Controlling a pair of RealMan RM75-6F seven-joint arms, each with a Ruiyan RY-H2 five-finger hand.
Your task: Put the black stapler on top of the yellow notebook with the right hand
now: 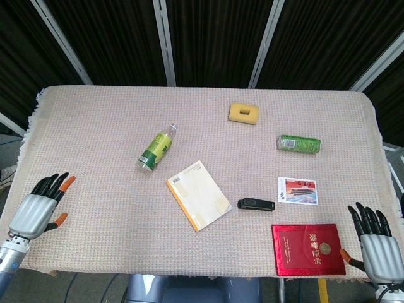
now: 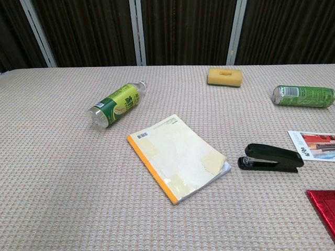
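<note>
Two robot hands are seen at the near corners of the beige woven tablecloth (image 1: 95, 189) in the head view. The right hand (image 1: 377, 243) is held just off the near right edge, fingers spread and straight, nothing gripped. The left hand (image 1: 39, 207) is held above the near left edge, fingers likewise apart, nothing held. Neither hand is shown in the chest view.

The black stapler (image 2: 270, 157) is found flat on the cloth, just right of the yellow notebook (image 2: 178, 156), apart from it, not touching. The notebook is laid closed near the table centre, turned at an angle, its orange spine along the left side and a barcode at the far corner. The stapler is well apart from the right hand.

A red booklet with gold lettering (image 1: 308, 249) is placed at the near edge, between the stapler and the right hand. A printed photo card (image 1: 297, 190) is seen just right of the stapler. A green drink can (image 1: 298, 143) is lying on its side further back. A yellow sponge (image 1: 244, 113) is set near the far edge. A green-labelled plastic bottle (image 2: 115, 104) is lying on its side left of the notebook.
</note>
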